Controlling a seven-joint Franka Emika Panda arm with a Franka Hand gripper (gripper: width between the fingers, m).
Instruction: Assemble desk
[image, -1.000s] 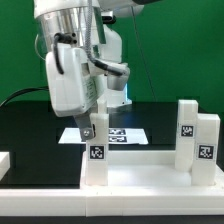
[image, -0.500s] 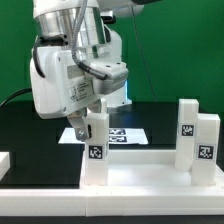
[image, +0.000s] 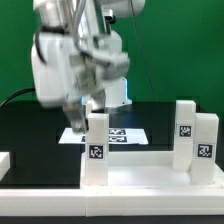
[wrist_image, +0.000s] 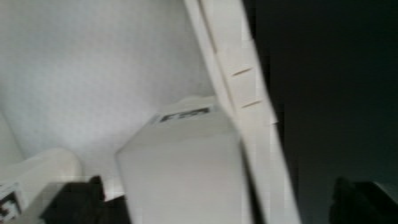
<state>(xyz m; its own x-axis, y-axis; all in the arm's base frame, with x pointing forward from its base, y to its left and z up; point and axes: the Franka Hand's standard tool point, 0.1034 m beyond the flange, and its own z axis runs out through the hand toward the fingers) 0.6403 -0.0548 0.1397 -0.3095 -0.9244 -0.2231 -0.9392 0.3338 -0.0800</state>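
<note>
Now the robot arm (image: 62, 70) hangs over the near corner of the white panel (image: 140, 172). The arm looks blurry in the exterior view, so its small parts are hard to see there.

The jaws are spread wide and hold nothing. In the wrist view the two dark fingers (wrist_image: 80, 203) stand far apart. A white post leg (wrist_image: 187, 170) shows between them. It sits closer to one finger than to the other, and I cannot tell if it touches that finger.

That post leg (image: 97, 145) stands up straight in a corner of the panel, just under the jaws. It has a black-and-white tag on its front.

The panel lies flat on the black desk (image: 30, 125), below the jaws and reaching away to the exterior view's right. In the wrist view the panel (wrist_image: 89, 80) fills the space past the leg, and its long rim (wrist_image: 231, 60) runs beside the dark desk (wrist_image: 329, 80).

Two more legs (image: 186, 128) stand side by side at the far end of the panel, well apart from the jaws. Both are upright and have tags.

The marker board (image: 128, 133) lies flat on the desk behind the jaws.
</note>
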